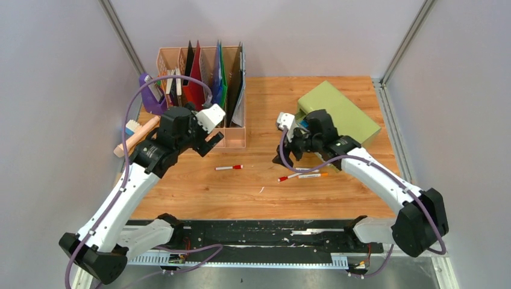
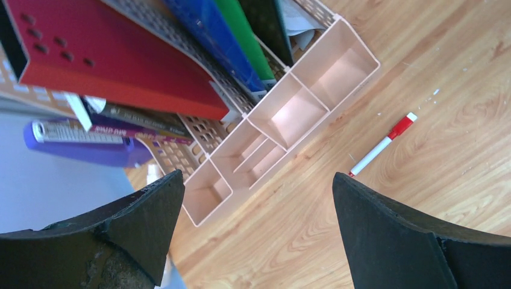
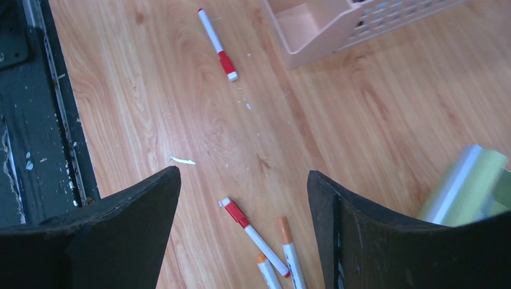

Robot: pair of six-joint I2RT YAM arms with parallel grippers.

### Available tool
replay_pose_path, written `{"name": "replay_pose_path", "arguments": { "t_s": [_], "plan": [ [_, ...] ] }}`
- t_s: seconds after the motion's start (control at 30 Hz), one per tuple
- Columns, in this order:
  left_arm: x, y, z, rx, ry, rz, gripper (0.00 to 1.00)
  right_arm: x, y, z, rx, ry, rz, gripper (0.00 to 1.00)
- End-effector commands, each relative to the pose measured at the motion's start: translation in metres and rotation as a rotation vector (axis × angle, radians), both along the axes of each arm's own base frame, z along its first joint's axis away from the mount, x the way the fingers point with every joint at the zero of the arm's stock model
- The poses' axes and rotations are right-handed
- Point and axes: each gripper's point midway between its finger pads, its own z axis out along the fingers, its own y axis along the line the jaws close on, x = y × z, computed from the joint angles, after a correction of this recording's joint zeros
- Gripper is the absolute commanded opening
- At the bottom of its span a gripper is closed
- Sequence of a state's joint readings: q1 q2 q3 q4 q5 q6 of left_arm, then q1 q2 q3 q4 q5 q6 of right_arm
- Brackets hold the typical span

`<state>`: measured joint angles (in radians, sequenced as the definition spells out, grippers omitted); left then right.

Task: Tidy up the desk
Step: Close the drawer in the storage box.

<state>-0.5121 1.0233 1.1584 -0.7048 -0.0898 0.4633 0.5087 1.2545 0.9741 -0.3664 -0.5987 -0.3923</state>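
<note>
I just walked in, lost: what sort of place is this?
Probably a robot test cell staged as an office desk: a light wood-grain tabletop walled by grey panels, a pink plastic file organizer with coloured folders, and a red-capped white marker.

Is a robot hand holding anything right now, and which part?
No, nothing is held. The left hand hangs open over the pink tray, and the right hand hangs open over the pens on the desk.

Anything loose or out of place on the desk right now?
Yes. Four markers lie loose on the desk: a lone red-capped marker before the pink organizer, whose front compartments are empty, and a second red marker with two orange markers bunched further right. A white scrap lies near them.
</note>
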Motion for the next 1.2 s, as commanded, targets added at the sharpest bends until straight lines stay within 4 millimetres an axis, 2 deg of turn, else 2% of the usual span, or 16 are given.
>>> {"name": "replay_pose_path", "arguments": {
  "t_s": [0.0, 0.17, 0.4, 0.63, 0.93, 1.13, 1.17],
  "plan": [
    [0.004, 0.005, 0.016, -0.187, -0.039, 0.088, 1.00, 0.007, 0.024, -0.007, -0.065, -0.097, 0.050, 0.78],
    [0.008, 0.023, 0.006, -0.258, -0.029, 0.185, 1.00, 0.001, 0.036, -0.037, -0.156, -0.086, 0.062, 0.77],
    [0.005, 0.030, -0.001, -0.286, -0.048, 0.207, 1.00, 0.001, 0.036, -0.067, -0.262, -0.089, 0.052, 0.77],
    [-0.002, 0.026, -0.009, -0.286, -0.034, 0.162, 1.00, 0.010, 0.030, -0.078, -0.327, -0.106, 0.007, 0.77],
    [-0.007, 0.022, -0.020, -0.293, 0.001, 0.114, 1.00, 0.015, 0.023, -0.081, -0.359, -0.128, -0.020, 0.77],
    [-0.007, 0.021, -0.022, -0.300, 0.013, 0.103, 1.00, 0.027, 0.013, -0.086, -0.410, -0.147, -0.076, 0.77],
    [-0.008, 0.020, -0.024, -0.299, 0.018, 0.098, 1.00, 0.033, 0.018, -0.080, -0.385, -0.179, -0.083, 0.77]
  ]
}}
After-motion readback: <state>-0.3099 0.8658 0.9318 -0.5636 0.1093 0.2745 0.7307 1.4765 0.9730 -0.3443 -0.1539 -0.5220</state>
